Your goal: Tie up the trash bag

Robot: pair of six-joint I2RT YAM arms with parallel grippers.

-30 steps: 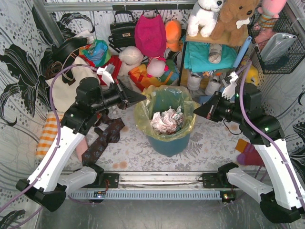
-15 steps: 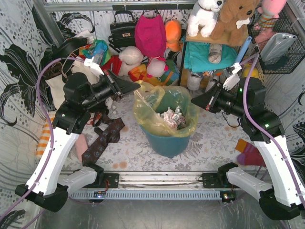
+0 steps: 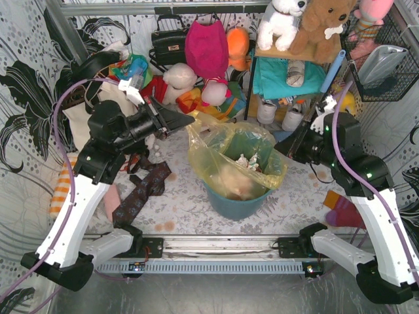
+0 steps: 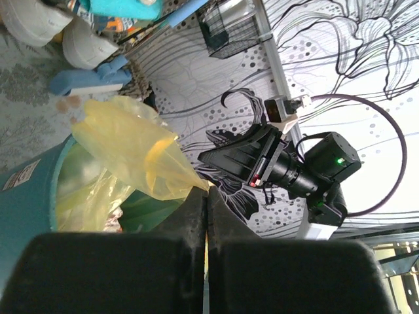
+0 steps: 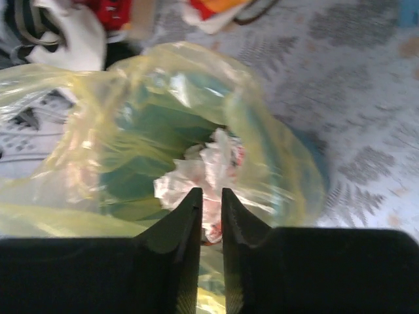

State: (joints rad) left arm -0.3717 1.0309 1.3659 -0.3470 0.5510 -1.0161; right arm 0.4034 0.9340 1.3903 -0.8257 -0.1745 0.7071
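Note:
The trash bag [image 3: 229, 147] is thin yellow-green plastic lining a teal bin [image 3: 237, 199] at the table's middle, with crumpled white paper [image 3: 247, 161] inside. My left gripper [image 3: 191, 120] is shut on the bag's left rim and holds it stretched up into a peak [image 4: 141, 154]; the fingertips [image 4: 207, 191] pinch the plastic. My right gripper [image 3: 283, 148] hangs just right of the bag, its jaws a narrow gap apart with nothing between them. In the right wrist view that gripper [image 5: 211, 193] points down at the bag's mouth [image 5: 131, 111] and the paper [image 5: 208, 163].
Stuffed toys, bags and shoes crowd the back, with a shelf [image 3: 288, 72] at the back right. A patterned tie [image 3: 141, 190] and a striped cloth [image 3: 64, 183] lie left of the bin. A red-and-orange sock [image 3: 342, 209] lies at the right.
My left gripper lifted the bag's left rim up. My right gripper parted from shut, let go of the right rim and drew back right; that side of the bag slumped.

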